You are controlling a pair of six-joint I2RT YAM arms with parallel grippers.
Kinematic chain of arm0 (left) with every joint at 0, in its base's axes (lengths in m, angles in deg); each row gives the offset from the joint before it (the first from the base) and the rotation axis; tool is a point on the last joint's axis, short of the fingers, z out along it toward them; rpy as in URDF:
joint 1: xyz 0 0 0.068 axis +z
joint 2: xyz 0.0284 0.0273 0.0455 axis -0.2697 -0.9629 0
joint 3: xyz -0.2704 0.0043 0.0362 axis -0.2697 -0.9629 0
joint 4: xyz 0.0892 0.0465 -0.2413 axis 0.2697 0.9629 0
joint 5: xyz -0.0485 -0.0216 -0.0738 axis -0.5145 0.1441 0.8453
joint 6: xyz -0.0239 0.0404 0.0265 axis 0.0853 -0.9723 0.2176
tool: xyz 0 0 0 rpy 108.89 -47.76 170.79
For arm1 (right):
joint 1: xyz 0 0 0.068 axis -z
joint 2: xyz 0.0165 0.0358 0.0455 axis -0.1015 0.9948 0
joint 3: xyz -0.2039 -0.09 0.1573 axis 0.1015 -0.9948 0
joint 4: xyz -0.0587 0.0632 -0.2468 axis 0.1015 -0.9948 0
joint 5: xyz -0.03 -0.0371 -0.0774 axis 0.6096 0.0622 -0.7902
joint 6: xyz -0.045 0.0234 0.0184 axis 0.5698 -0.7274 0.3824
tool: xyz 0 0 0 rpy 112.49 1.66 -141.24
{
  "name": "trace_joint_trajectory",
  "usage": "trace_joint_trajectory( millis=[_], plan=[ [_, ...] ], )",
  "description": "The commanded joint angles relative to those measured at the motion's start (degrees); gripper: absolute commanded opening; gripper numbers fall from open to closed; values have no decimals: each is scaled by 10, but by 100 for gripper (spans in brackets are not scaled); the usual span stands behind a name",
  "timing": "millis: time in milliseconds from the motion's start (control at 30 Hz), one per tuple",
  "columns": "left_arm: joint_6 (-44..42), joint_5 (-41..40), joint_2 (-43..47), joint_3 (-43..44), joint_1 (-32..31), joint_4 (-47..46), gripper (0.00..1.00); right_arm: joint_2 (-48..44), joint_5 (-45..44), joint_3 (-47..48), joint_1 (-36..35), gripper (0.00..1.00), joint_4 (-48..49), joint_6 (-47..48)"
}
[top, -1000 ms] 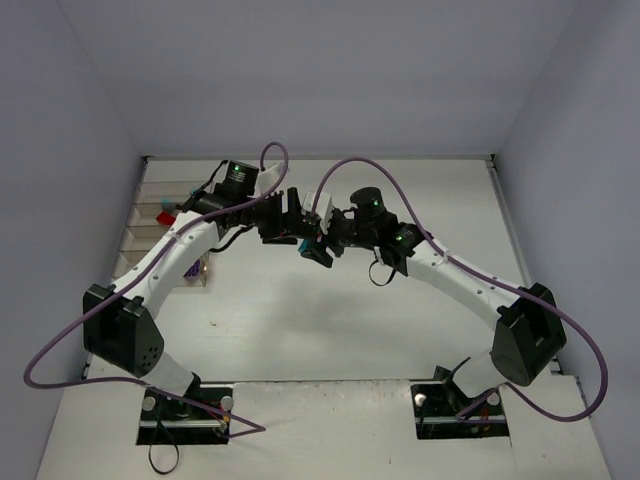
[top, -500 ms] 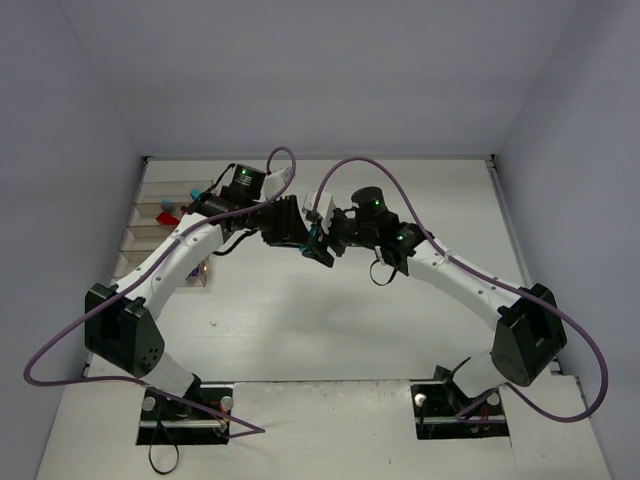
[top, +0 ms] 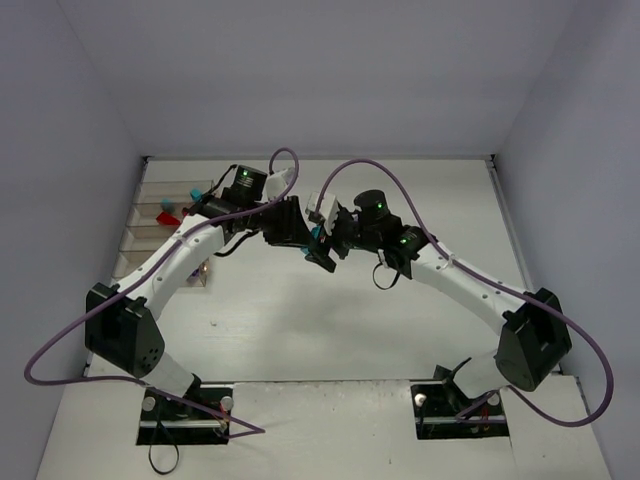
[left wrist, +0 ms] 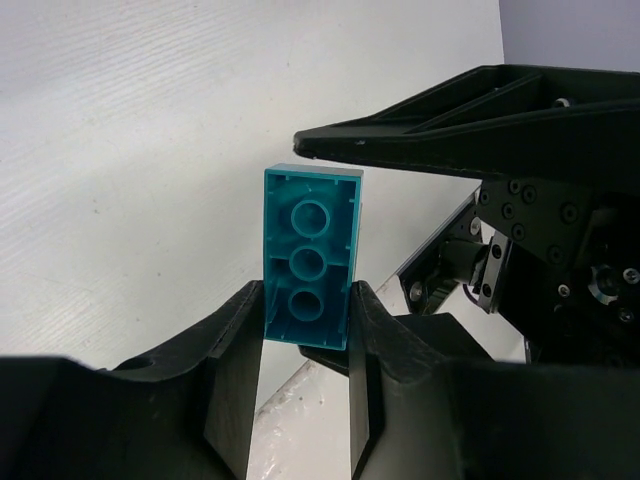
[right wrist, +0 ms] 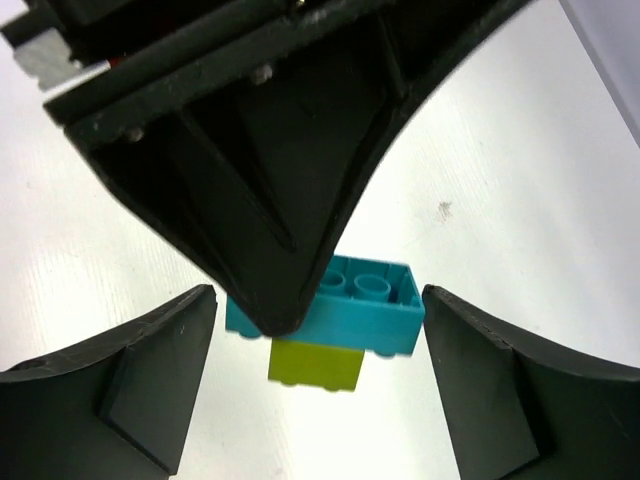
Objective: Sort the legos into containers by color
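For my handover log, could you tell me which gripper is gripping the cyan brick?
The left gripper: it pinches the cyan brick by its sides, while the right gripper stands open around it.

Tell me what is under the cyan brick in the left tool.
A lime green brick shows below the cyan brick; whether they touch is unclear. The left tool hides one end of the cyan brick.

Both white arms arch in from the near corners and meet over the middle of the white table [top: 300,320]. The left gripper [top: 303,238] and right gripper [top: 326,240] sit nose to nose, a speck of cyan brick [top: 317,232] showing between them; which one holds it cannot be told. Along the left edge stands a row of clear containers [top: 140,240], with a red brick [top: 168,217], another cyan piece [top: 195,192] farther back and purple bricks [top: 190,272] at the near end. Purple cables [top: 365,161] loop over each arm.
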Motion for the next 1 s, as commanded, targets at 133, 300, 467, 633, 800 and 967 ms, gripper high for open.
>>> trace_joint_trajectory(
  millis=[133,300,467,633,800,967],
  plan=[
    [-22,-3,20,13,12,-40,9,-68,-45,-33,9,81,17,-14],
    [-23,12,22,14,14,-47,9,-78,-52,-45,16,65,18,-24],
    [-21,30,33,9,15,-58,9,-75,-49,-48,16,61,31,-27],
    [-13,40,43,-1,15,-66,9,-70,-45,-41,16,66,43,-28],
    [-7,46,48,-9,13,-69,9,-62,-47,-32,16,68,50,-24],
    [-3,50,57,-18,14,-76,9,-55,-42,-26,16,65,59,-26]
  ],
)
